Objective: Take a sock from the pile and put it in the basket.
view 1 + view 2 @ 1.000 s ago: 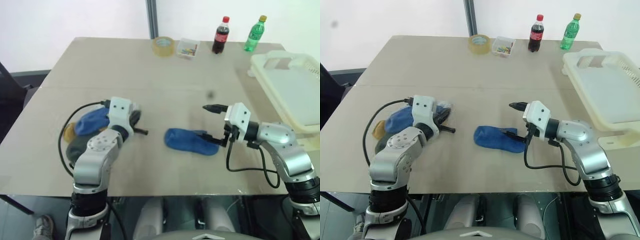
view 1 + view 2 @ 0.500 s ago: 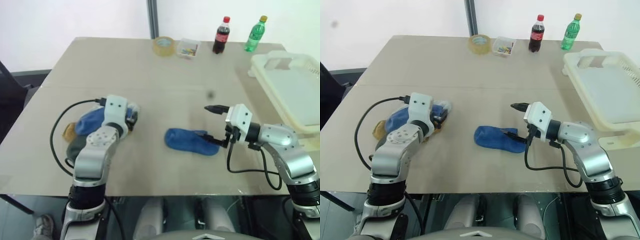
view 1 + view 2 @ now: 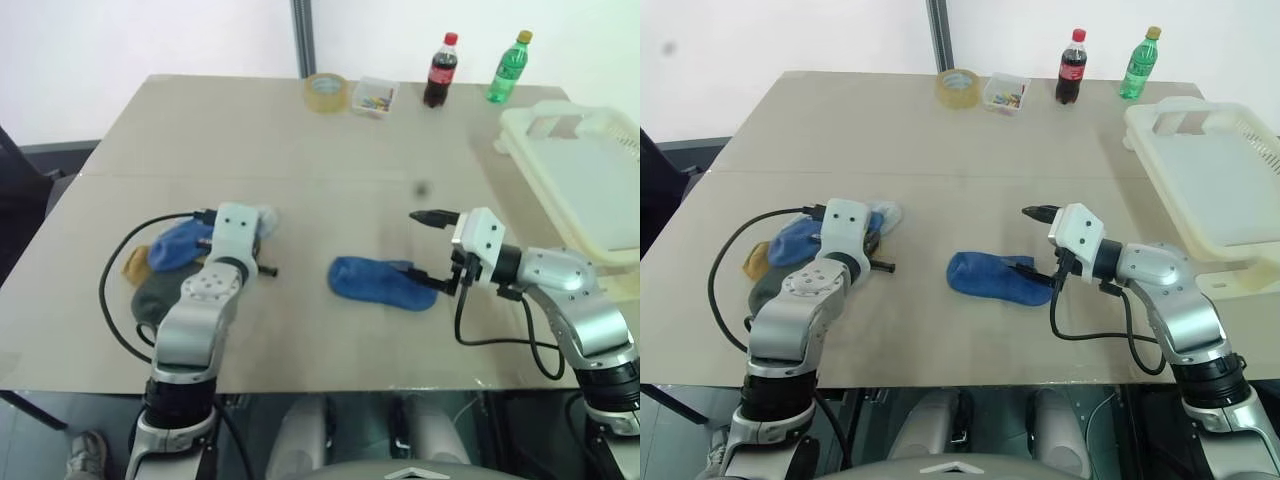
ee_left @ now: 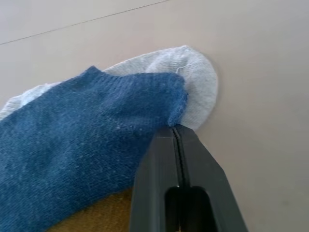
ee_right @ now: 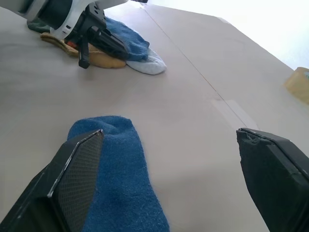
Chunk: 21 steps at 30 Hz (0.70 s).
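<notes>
The pile [image 3: 172,262] lay left of the lone blue sock [image 3: 382,282]; left gripper [image 4: 177,140] pressed together at its edge, right gripper [image 3: 432,250] spread beside that sock, basket [image 3: 590,180] far right.

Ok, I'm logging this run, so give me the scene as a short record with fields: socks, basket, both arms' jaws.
pile: blue, light grey, mustard and dark socks, table's left
loose sock: blue, mid-table, flat
basket: cream, table's right edge, no sock seen inside
left gripper: jaws shut, at the pile's blue sock edge; grip on cloth unclear
right gripper: jaws open, one on each side of the loose sock's end
far edge: tape roll, clear box, two bottles
</notes>
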Available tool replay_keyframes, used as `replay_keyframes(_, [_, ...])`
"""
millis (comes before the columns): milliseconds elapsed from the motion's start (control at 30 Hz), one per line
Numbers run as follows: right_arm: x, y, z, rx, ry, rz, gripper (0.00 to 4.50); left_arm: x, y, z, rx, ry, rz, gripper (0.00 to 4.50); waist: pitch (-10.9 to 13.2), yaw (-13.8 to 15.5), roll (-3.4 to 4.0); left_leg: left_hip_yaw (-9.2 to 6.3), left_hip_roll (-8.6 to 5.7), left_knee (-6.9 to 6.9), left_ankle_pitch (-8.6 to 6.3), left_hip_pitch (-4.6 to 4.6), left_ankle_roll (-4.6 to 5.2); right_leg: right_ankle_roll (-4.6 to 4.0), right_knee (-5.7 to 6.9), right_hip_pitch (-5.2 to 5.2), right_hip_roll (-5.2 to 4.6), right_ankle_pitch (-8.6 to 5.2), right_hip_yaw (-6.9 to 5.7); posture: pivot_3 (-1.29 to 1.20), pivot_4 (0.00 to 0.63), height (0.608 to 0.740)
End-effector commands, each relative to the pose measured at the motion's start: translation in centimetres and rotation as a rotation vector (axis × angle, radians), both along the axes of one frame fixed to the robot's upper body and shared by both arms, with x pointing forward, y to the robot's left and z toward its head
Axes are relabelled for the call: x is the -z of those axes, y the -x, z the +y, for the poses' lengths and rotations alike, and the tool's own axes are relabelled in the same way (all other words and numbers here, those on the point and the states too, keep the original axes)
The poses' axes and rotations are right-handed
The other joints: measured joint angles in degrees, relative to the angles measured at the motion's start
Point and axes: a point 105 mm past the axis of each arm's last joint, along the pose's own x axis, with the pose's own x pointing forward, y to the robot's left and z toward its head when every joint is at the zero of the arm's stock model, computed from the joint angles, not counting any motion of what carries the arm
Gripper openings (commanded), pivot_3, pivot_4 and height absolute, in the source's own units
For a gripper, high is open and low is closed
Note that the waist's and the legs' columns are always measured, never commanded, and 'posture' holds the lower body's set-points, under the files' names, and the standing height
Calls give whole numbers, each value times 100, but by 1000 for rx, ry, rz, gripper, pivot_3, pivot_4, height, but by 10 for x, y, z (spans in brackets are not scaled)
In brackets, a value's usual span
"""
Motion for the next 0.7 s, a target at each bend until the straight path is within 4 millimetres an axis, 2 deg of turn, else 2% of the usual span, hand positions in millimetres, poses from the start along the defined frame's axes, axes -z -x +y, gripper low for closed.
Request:
replay_keyframes(33, [-10,1,0,-8,-8,-42,4492,-12,-2,4,-14,-9,-62,20,0,-1,0,0,0,0,0,0,0,0,0,0,0,0,0,0,150,740])
replay_keyframes(133, [-9,1,-1,-6,-7,-43,4492,-22,-2,-11,73,38,-121,20,0,2,0,0,0,0,0,0,0,-4,0,0,-1,-2,0,0,150,740])
replay_keyframes(233, [-9,1,-1,-4,-8,-43,4492,-35,3,-50,286,158,-161,20,0,13,0,0,0,0,0,-1,0,-7,0,0,-2,-4,0,0,150,740])
replay_keyframes(333, [-8,0,-1,1,-9,-45,4492,-34,10,-87,500,216,-111,20,0,13,0,-1,-2,0,0,-4,0,-21,-1,0,-7,-12,-1,0,150,740])
replay_keyframes(400, [-9,-1,-1,4,-9,-47,4492,-31,11,-103,584,225,-84,20,0,4,0,-1,-2,0,0,-3,0,-22,-1,0,-5,-12,-1,0,150,740])
replay_keyframes(567, [-10,-2,-5,30,-8,-52,4492,-21,-6,-143,694,261,0,20,0,10,0,-2,-3,1,0,-1,2,-20,0,1,2,-12,-2,0,150,740])
replay_keyframes(700, [-3,-6,-16,109,25,-21,4492,-28,-23,-206,880,303,-3,20,2,48,-3,-5,-12,2,0,-6,3,2,-2,3,2,0,-6,0,150,740])
